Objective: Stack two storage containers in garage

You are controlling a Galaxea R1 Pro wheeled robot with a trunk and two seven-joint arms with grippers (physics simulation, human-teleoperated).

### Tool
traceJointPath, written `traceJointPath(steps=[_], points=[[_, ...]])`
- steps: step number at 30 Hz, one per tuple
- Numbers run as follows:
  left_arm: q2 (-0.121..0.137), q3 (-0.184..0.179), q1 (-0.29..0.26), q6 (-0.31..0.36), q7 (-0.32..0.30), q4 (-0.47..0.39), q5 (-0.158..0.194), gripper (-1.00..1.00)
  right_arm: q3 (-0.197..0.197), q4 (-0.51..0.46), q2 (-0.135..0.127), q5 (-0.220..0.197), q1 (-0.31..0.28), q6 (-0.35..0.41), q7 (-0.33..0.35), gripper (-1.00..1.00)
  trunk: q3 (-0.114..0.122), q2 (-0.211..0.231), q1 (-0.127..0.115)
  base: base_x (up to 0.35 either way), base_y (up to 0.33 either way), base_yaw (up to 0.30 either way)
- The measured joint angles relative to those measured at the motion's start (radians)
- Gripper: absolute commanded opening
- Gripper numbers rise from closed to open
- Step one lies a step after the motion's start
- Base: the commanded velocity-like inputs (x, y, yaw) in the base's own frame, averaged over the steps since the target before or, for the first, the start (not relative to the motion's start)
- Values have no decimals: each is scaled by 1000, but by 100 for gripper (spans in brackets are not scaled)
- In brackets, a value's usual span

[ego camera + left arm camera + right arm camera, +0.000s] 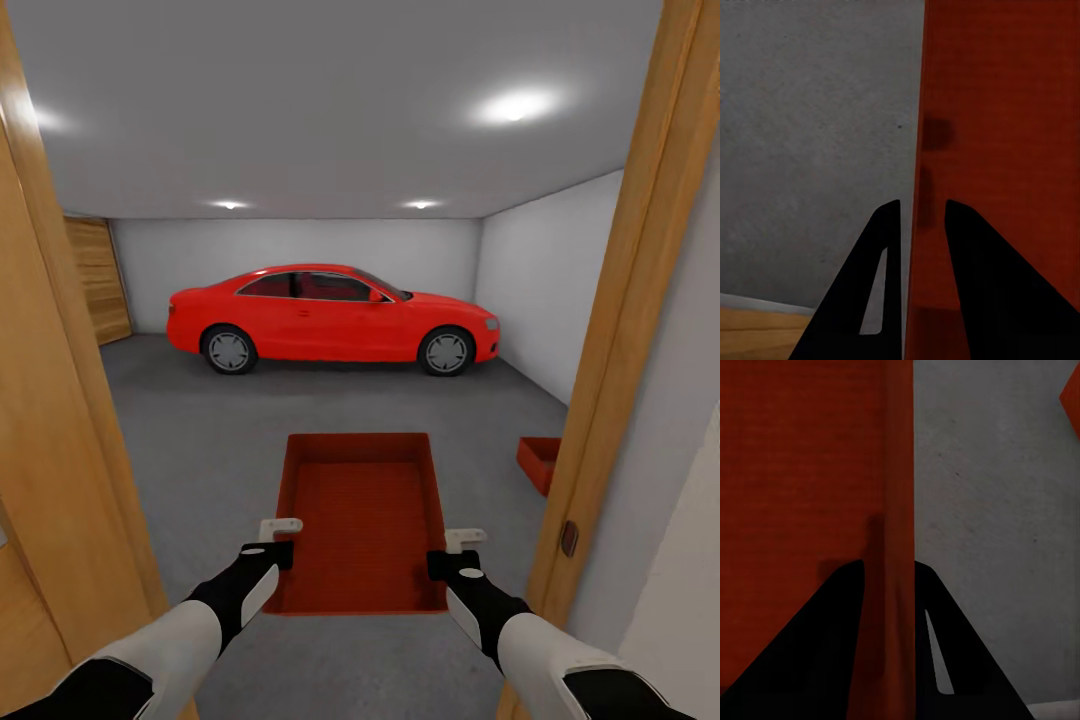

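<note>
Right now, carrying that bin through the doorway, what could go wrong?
The door frame stands close on the right, so the right hand or its arm could clip it. Each hand pinches only a thin wall of the bin, left hand included, so it might slip. The other bin sits half hidden beyond the frame.

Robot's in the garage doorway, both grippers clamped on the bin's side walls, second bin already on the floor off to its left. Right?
One error: the second bin sits on the concrete floor to the robot's right, partly behind the door frame, as the head view shows. The rest holds: the left gripper and right gripper each clamp a side wall of the carried bin.
</note>
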Motion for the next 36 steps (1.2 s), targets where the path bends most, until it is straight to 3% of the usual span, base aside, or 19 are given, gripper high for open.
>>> traceJointPath(steps=[7, 36], points=[[-1, 3, 0, -4, -2, 3, -1, -100, 2, 0, 0, 0, 0, 0, -1, -100, 0, 0, -1, 172, 0, 0], [-1, 5, 0, -6, -3, 8, -1, -100, 3, 1, 0, 0, 0, 1, -2, -100, 0, 0, -1, 320, 0, 28]])
